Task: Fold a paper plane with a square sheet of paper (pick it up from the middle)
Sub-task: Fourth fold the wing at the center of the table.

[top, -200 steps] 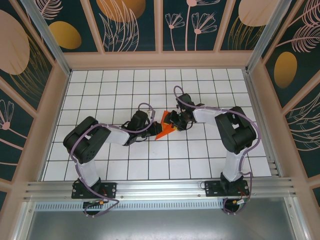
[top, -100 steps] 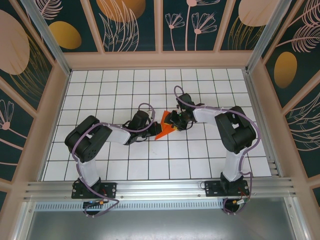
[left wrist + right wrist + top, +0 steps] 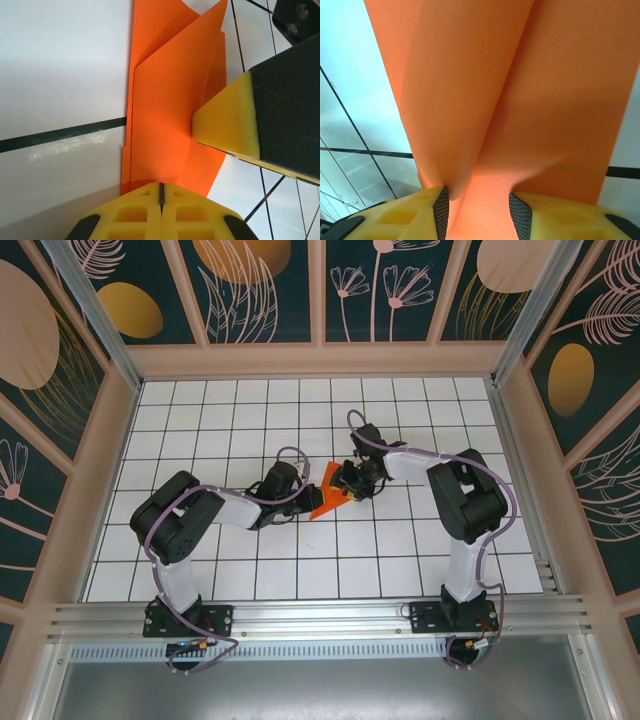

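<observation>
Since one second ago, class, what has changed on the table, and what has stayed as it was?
The right arm's elbow swung slightly leftward, toward the middle. The left gripper stays shut on the folded orange paper, which has not moved; the right gripper remains at its right edge.

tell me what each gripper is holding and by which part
Left gripper is shut on the folded orange paper, pinching the edge nearest it. Right gripper stands open around a raised fold, not gripping.
</observation>
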Controlling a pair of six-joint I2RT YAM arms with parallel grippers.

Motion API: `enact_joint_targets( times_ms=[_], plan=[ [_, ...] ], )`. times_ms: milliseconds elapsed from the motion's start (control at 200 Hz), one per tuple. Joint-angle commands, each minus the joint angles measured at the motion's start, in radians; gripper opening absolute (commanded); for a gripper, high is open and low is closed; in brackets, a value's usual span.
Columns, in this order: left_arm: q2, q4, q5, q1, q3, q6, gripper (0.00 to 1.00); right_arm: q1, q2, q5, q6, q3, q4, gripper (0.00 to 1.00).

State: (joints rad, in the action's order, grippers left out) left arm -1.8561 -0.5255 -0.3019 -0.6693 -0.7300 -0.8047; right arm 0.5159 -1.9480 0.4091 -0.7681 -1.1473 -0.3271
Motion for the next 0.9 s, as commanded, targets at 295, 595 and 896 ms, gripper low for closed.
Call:
enact_joint_targets(
  times_ms=[295, 595, 896],
  plan=[
    [-0.001, 0.052, 0.017, 0.005, -0.014, 0.009, 0.08, -0.001, -0.263, -0.307, -0.003, 0.031, -0.177, 0.46],
    [0.032, -0.021, -0.032, 0.01, -0.031, -0.016, 0.11, 0.001, -0.286, -0.314, -0.009, 0.02, -0.188, 0.46],
    [-0.018, 0.006, -0.038, 0.011, -0.067, -0.014, 0.12, 0.004, -0.292, -0.311, -0.005, 0.011, -0.194, 0.45]
  ],
)
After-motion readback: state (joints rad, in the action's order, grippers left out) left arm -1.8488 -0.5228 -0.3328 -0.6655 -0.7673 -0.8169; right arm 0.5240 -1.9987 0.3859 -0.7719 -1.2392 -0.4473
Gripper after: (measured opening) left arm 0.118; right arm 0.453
